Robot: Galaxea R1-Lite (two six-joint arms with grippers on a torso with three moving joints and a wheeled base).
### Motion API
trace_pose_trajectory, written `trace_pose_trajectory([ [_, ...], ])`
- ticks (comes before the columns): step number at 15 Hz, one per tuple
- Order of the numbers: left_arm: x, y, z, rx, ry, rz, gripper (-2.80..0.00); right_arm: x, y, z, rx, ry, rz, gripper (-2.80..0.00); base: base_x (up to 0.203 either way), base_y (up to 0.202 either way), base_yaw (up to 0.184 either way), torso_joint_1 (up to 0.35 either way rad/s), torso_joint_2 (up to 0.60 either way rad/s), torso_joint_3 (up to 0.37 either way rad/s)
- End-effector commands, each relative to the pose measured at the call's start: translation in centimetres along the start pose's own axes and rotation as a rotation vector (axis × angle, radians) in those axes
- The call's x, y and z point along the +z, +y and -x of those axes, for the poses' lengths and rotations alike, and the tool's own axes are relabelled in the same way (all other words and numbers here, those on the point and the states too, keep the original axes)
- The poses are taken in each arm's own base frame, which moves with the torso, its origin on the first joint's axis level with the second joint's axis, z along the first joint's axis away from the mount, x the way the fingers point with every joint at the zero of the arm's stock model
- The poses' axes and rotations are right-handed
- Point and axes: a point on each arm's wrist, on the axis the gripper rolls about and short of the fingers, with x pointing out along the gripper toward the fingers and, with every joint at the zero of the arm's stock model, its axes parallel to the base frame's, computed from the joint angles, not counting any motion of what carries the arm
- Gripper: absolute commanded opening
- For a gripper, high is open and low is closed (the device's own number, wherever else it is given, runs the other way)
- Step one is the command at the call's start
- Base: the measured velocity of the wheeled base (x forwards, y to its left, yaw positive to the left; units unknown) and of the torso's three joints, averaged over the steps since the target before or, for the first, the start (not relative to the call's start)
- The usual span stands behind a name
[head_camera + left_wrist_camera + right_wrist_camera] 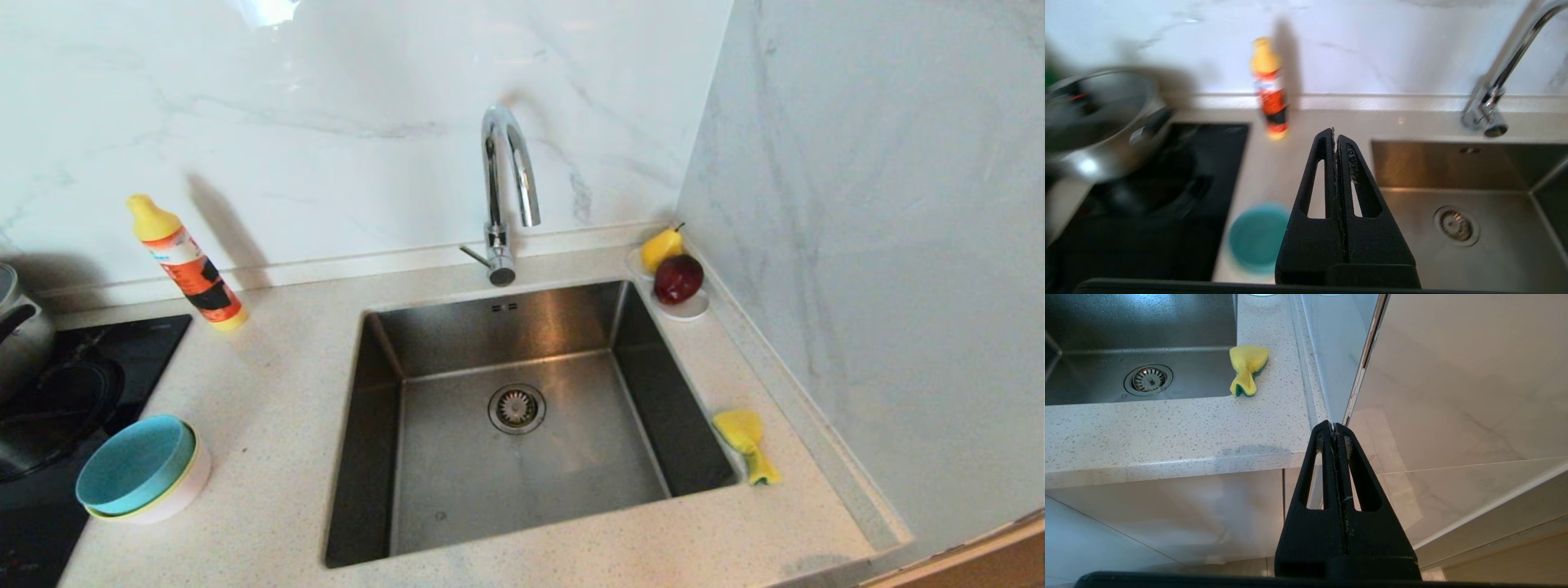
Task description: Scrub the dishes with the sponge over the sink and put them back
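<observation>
With both grippers closed and empty, the left gripper point(1336, 134) is held nearer the bowls point(139, 467), stacked left of the sink point(522, 425).

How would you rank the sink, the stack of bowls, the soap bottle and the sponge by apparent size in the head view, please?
1. sink, by far the largest.
2. stack of bowls.
3. soap bottle, close to the bowls; it stands farther back, so that order is unsure.
4. sponge, the smallest.
</observation>
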Motion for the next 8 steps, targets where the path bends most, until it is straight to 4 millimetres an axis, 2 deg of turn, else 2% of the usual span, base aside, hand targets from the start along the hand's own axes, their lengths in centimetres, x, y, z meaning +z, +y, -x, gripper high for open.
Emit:
trace_pose_trajectory([
  [1, -2.5, 1.7, 8.0, 0.018, -0.123, 0.02, -2.8, 0.0, 0.0, 0.0, 0.0, 0.001, 0.001, -2.8, 0.0, 0.0, 0.0, 0.0, 0.0, 0.0],
  [3, -6.8, 2.1, 10.5, 0.026, -0.061, 0.002, -2.8, 0.0, 0.0, 0.0, 0.001, 0.001, 0.001, -2.8, 0.0, 0.0, 0.0, 0.0, 0.0, 0.0],
  [5, -11.4, 2.3, 11.6, 0.025, -0.004, -0.017, -2.8, 0.0, 0.0, 0.0, 0.001, 0.001, 0.001, -2.8, 0.0, 0.0, 0.0, 0.0, 0.0, 0.0],
  [8, -17.5, 1.9, 10.8, 0.016, 0.135, -0.061, -2.8, 0.0, 0.0, 0.0, -0.001, 0.001, 0.001, -2.8, 0.0, 0.0, 0.0, 0.0, 0.0, 0.0],
])
